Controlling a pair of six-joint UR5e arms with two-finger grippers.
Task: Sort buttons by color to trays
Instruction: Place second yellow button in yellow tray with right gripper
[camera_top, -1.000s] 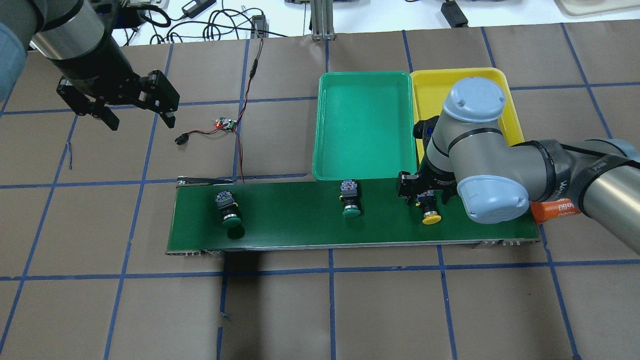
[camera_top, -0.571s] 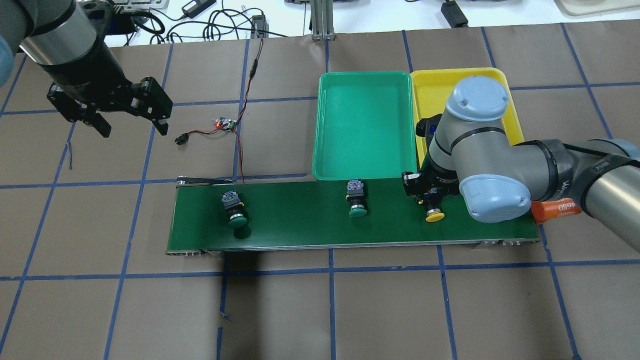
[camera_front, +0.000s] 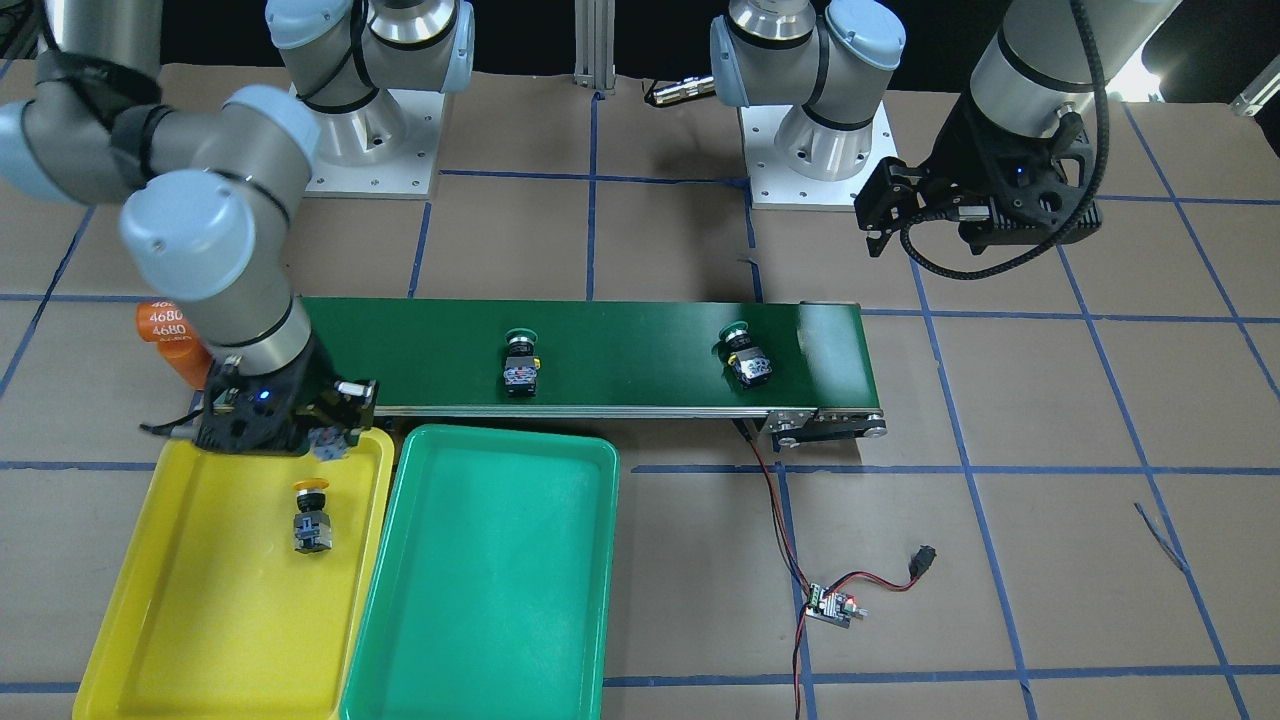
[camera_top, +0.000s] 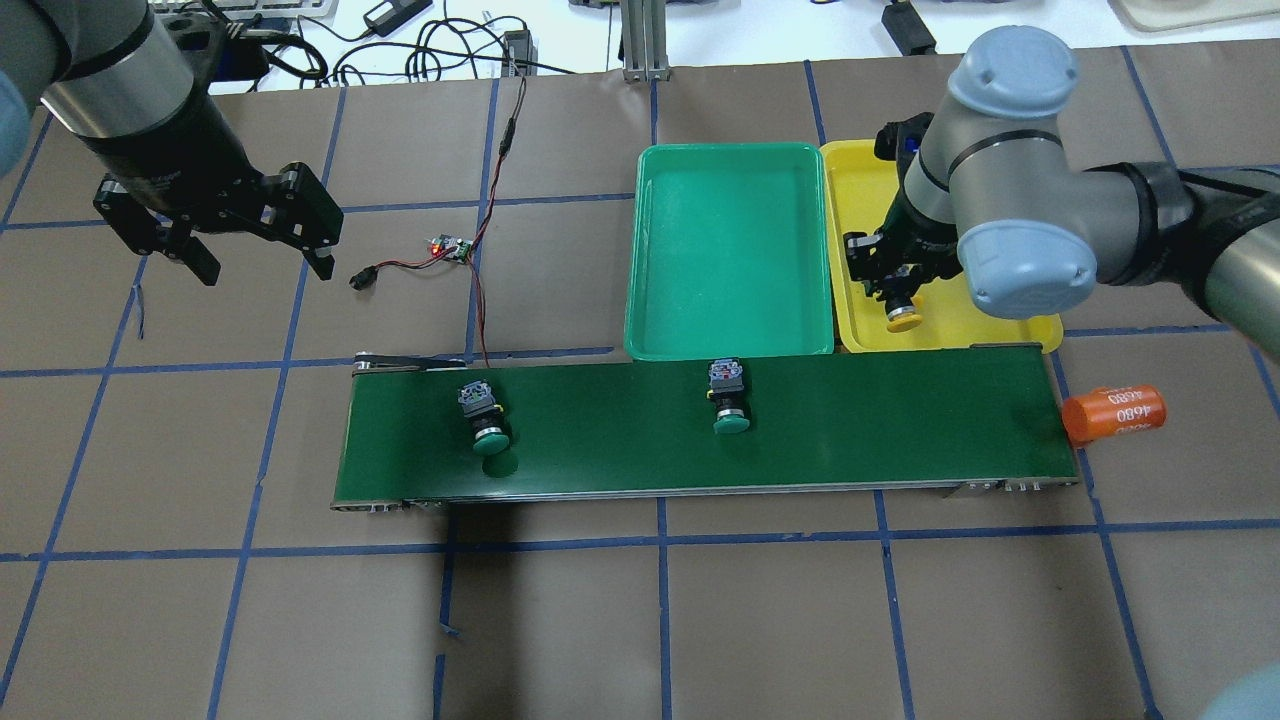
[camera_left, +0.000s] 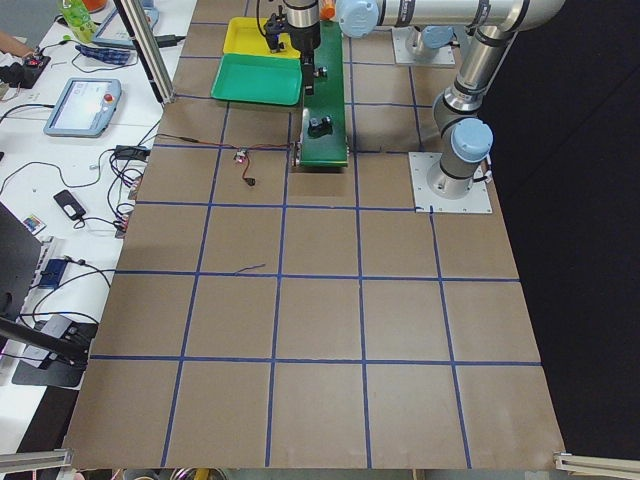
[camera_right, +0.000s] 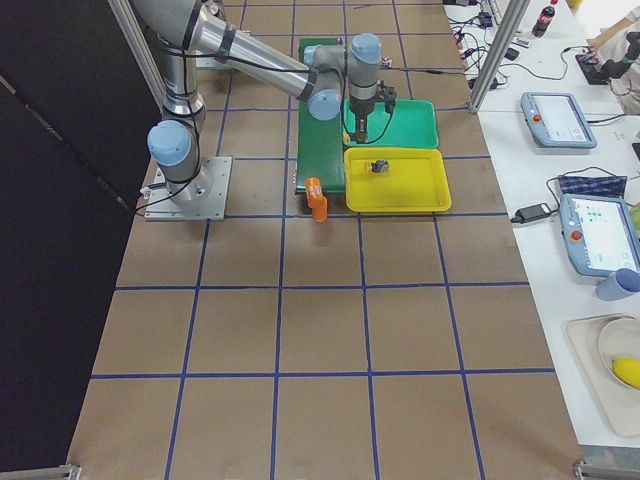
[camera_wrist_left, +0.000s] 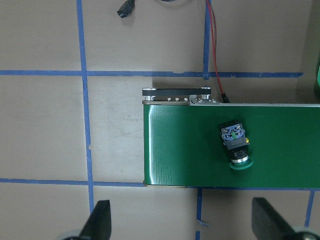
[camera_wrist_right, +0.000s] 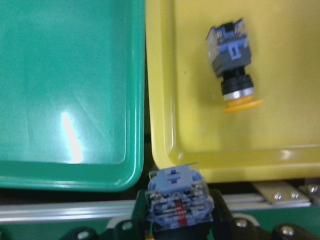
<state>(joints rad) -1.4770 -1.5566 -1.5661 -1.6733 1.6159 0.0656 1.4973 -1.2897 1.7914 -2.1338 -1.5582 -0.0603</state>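
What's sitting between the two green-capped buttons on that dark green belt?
Nothing. The overhead view shows only bare belt between the end green button and the middle green button.

Orange cylinder (camera_top: 1113, 411) marked 4680, white digits repeated in rows (upside down from overhead)

Dark-green conveyor belt (camera_top: 600, 440), orange 4680 cylinder (camera_top: 1113, 412) at its end, small wired circuit board (camera_top: 450, 248) nearby on brown gridded table (camera_top: 760, 620).
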